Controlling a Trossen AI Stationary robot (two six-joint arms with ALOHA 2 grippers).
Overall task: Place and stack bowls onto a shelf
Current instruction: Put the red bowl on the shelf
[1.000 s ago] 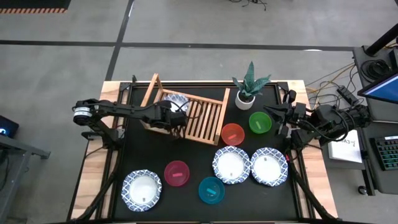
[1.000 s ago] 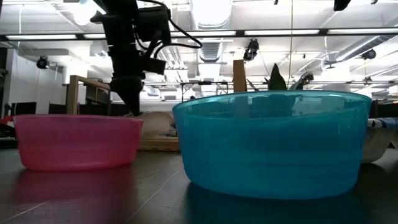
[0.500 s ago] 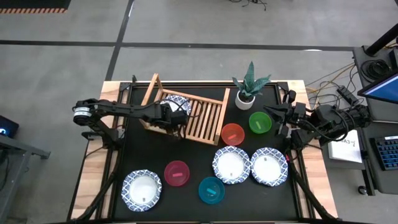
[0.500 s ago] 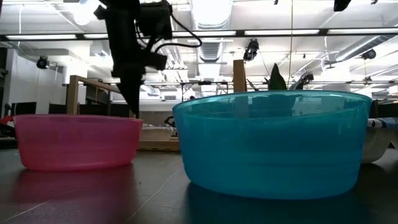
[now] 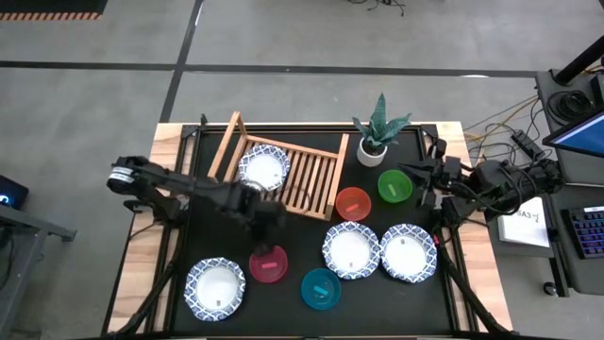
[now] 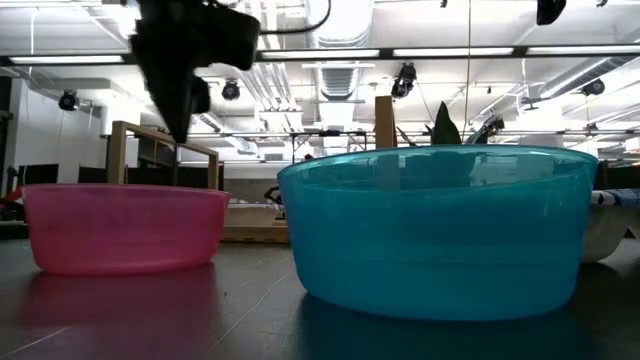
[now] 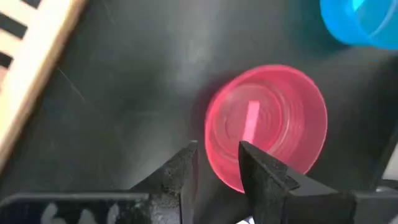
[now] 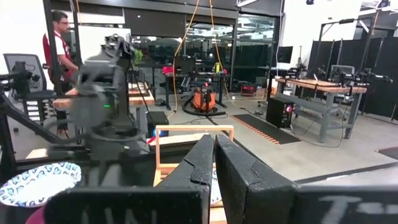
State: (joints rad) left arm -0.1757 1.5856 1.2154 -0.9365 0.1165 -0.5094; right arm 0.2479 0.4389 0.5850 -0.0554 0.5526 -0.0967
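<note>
My left gripper [image 5: 265, 227] [image 7: 217, 163] hangs open above the pink bowl [image 5: 268, 263] [image 7: 267, 127], its fingers over the bowl's rim and clear of it; the low view shows it [image 6: 180, 105] well above the pink bowl [image 6: 125, 228]. One white blue-rimmed bowl [image 5: 263, 167] lies on the slats of the wooden shelf [image 5: 311, 184]. Three more white bowls [image 5: 215, 288] [image 5: 351, 249] [image 5: 408, 253], a teal bowl [image 5: 321, 288] [image 6: 435, 230], a red bowl [image 5: 353, 203] and a green bowl [image 5: 395, 185] stand on the mat. My right gripper [image 5: 422, 185] [image 8: 214, 163] waits shut beside the green bowl.
A white plant pot [image 5: 375, 144] stands by the shelf's right end, behind the green bowl. The shelf's raised frame [image 5: 226, 142] is at its left end. Bare black mat [image 5: 217, 236] lies between the shelf and the near white bowl. A person [image 8: 59, 37] stands beyond the table.
My left gripper has left the shelf, where it stood over the white bowl, and has swung toward the table's near edge until it hangs above the pink bowl. The white bowl stays on the slats and now shows whole. My right arm has kept still.
</note>
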